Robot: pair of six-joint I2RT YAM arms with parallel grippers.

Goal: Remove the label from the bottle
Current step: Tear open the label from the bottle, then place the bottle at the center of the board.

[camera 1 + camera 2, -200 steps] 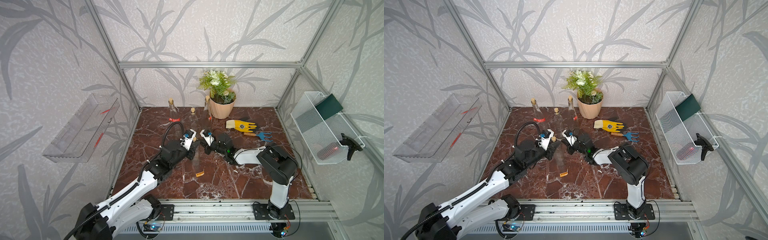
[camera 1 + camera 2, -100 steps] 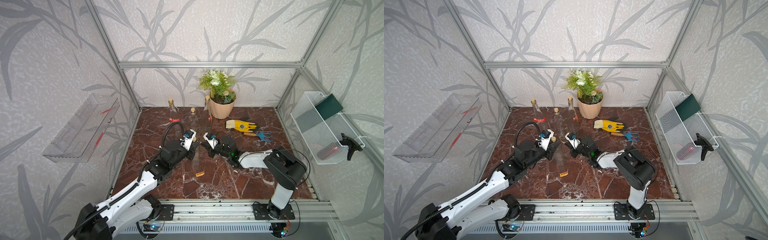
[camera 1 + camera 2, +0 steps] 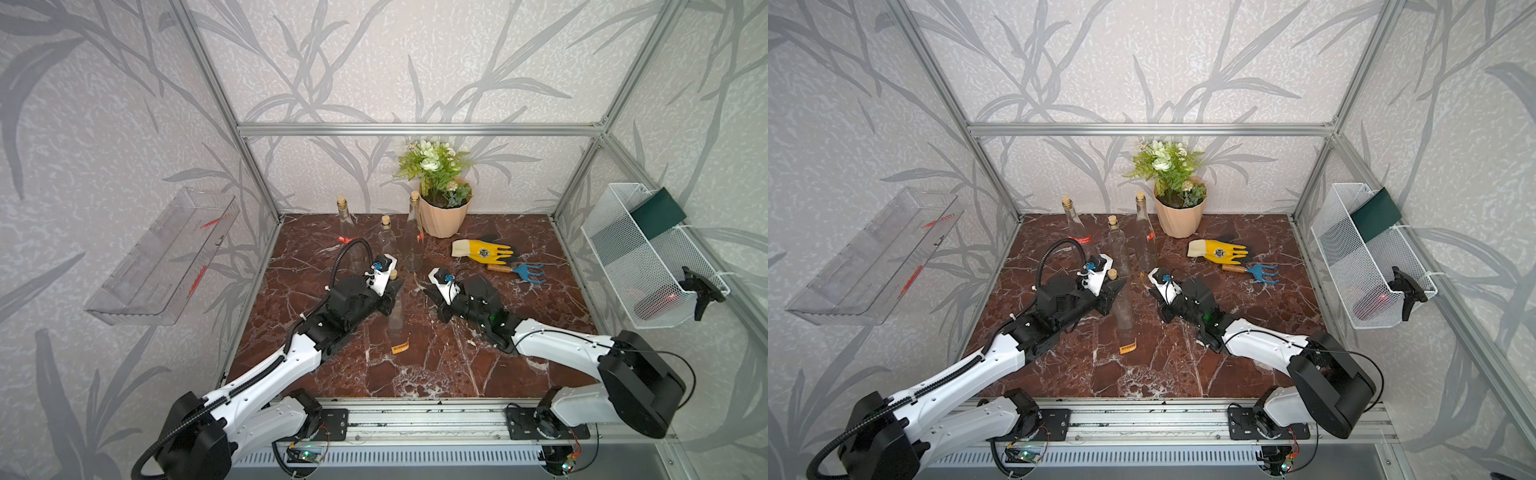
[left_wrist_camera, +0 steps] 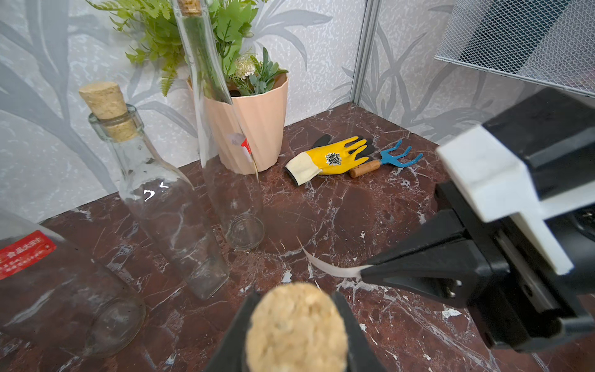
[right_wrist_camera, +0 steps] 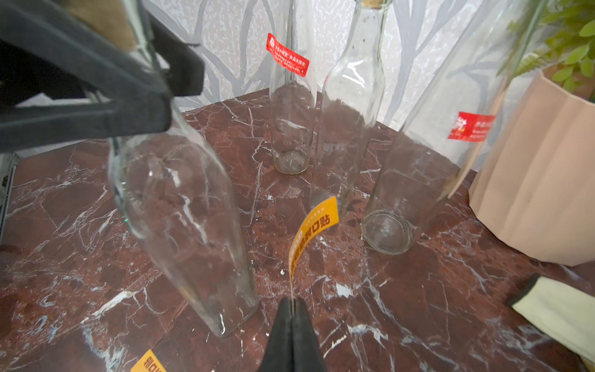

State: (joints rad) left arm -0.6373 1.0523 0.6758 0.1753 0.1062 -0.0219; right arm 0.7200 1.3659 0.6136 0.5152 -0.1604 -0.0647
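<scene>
The bottle is grasped by its neck, just under the cork, in the left hand, evidently so that it is steadied with its base on the desk. The label is pinched in the clenched right hand at the bottle's 3 o'clock and appears clear of the glass. The 12 o'clock side is crowded by three other bottles. Open desk is left toward 5 o'clock, past a second label at 6 o'clock.
</scene>
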